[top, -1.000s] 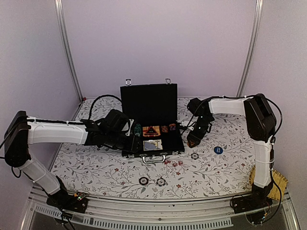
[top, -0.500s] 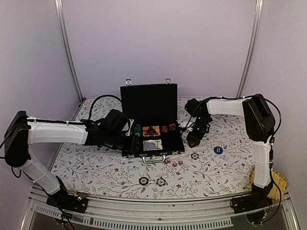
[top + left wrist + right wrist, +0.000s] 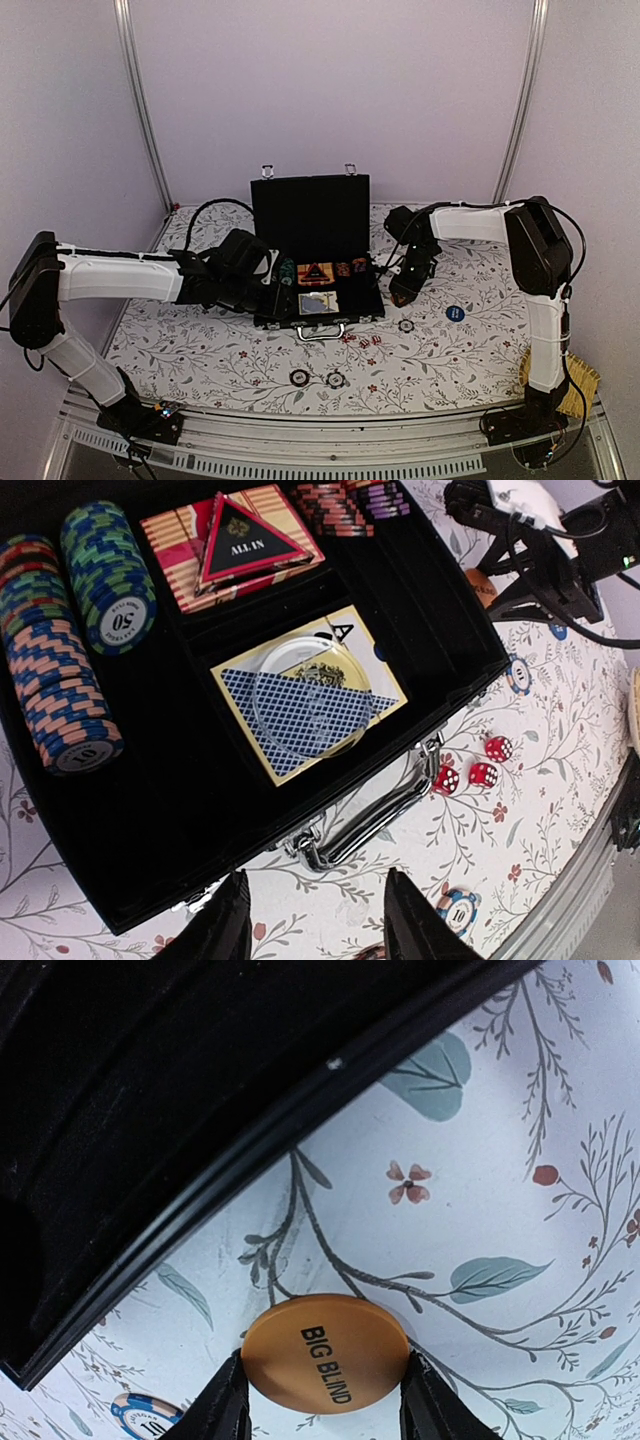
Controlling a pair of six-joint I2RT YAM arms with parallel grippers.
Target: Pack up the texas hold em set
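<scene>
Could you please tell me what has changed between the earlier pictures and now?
The right arm shifted slightly left, toward the open briefcase, with the right gripper keeping the orange BIG BLIND disc between its fingers. Nothing was visibly taken hold of or let go. The left gripper, red dice, blue disc and loose chips stayed where they were.

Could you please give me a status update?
Left gripper open, hovering at briefcase front. Right gripper shut on orange disc beside the briefcase. Dice, chips, blue disc not yet packed.
</scene>
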